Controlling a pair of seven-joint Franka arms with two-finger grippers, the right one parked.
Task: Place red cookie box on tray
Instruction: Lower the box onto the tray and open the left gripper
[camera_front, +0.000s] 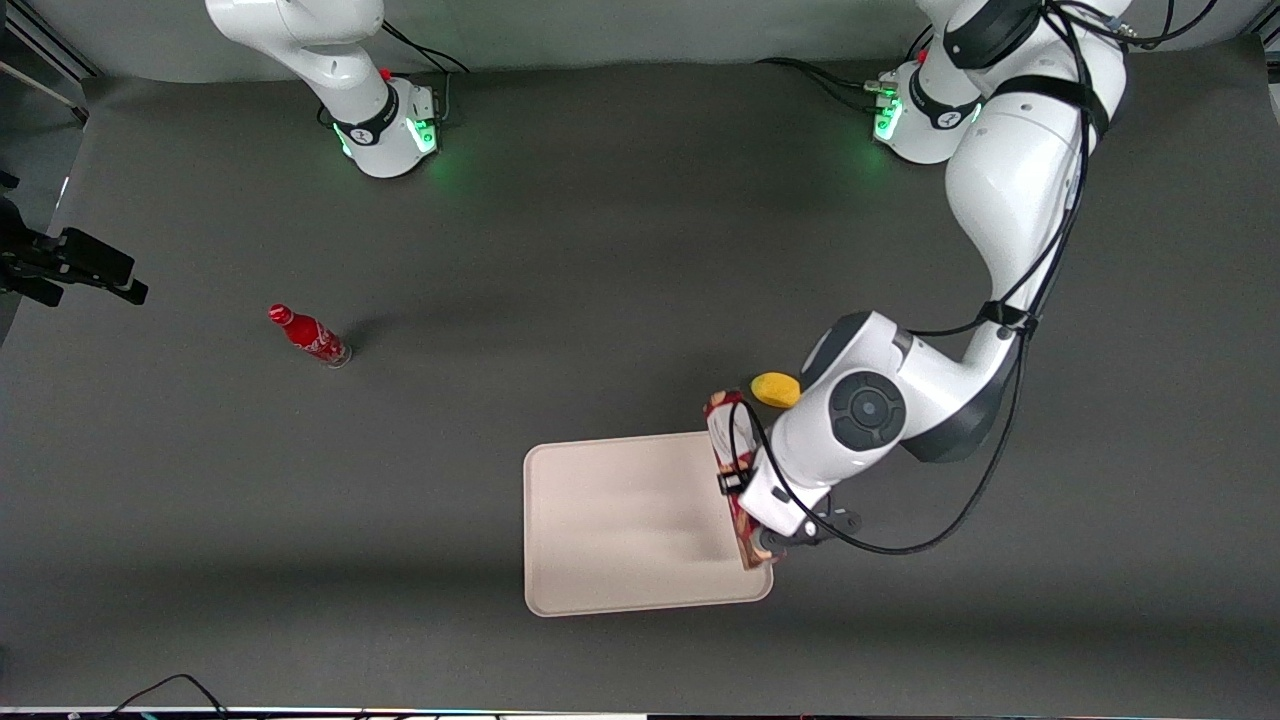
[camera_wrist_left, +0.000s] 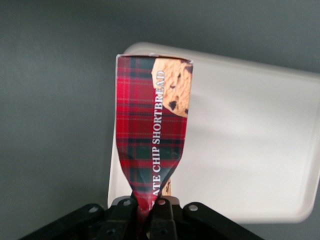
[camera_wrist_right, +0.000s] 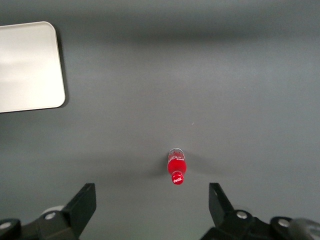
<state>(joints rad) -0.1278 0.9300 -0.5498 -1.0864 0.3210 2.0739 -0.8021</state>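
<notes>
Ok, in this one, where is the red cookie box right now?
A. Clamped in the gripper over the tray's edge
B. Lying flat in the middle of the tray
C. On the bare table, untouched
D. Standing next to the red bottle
A: the gripper is pinched shut on the red cookie box, creasing it, above the tray at the rim nearest the working arm.

Slim red tartan cardboard cookie box (camera_front: 722, 425), pinched and creased near its middle, held above the flat cream-white rectangular tray's (camera_front: 620, 520) short edge.
</notes>
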